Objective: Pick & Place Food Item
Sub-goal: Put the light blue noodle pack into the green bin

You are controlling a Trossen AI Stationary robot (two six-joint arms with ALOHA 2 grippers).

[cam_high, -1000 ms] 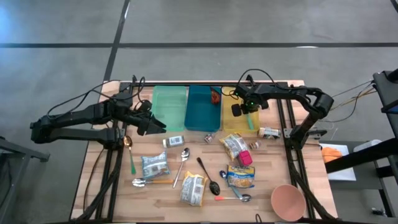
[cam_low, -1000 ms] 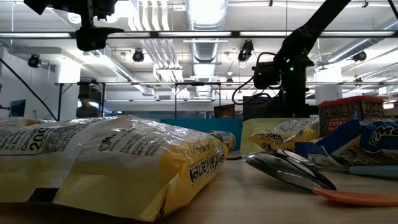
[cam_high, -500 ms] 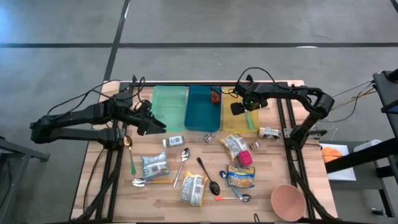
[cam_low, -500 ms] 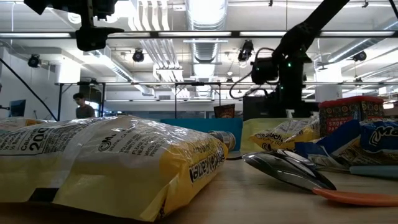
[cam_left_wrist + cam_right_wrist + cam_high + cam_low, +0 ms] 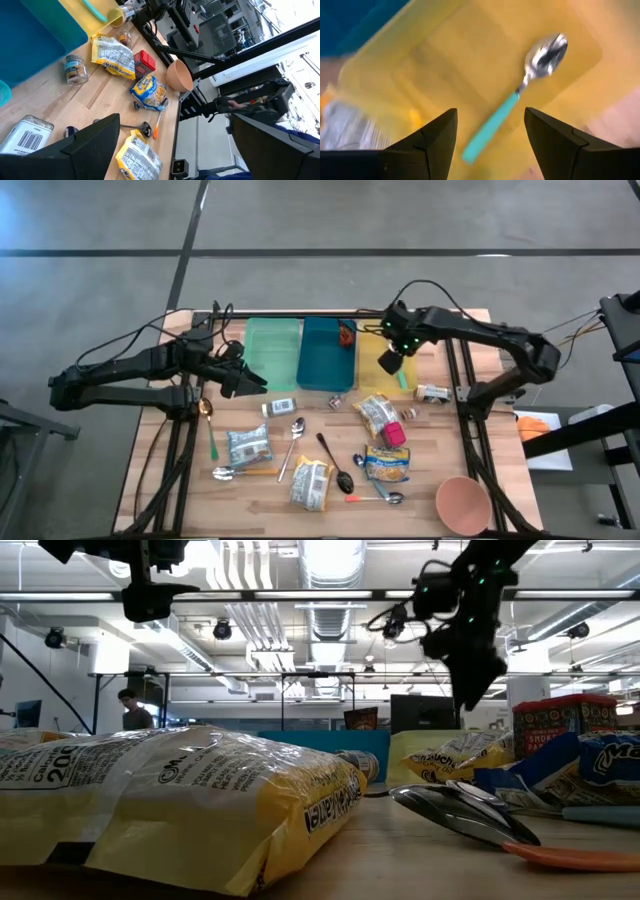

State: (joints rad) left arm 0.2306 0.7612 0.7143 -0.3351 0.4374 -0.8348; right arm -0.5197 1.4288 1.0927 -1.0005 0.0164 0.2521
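Note:
My right gripper (image 5: pixel 388 363) hangs open, pointing down, over the yellow bin (image 5: pixel 370 377) at the back of the table; nothing is between its fingers (image 5: pixel 437 142). A spoon with a teal handle (image 5: pixel 520 95) lies flat on the bin's floor below it. Food packets lie flat on the table: one (image 5: pixel 378 413) just in front of the yellow bin, a blue-and-yellow one (image 5: pixel 387 464), and two more (image 5: pixel 310 483) (image 5: pixel 248 445). My left gripper (image 5: pixel 250 380) waits open above the table's left part, by the green bin (image 5: pixel 272 352).
A blue bin (image 5: pixel 325 360) stands between the green and yellow ones, with a small red item (image 5: pixel 345 333) at its far end. Jars (image 5: pixel 283 406) (image 5: pixel 432 392), a red box (image 5: pixel 393 433), several spoons (image 5: pixel 336 463) and a pink bowl (image 5: pixel 463 502) are scattered over the table.
My right gripper has risen from low in the yellow bin to well above it and has rolled about its own pointing line. The teal-handled spoon stays lying in the bin.

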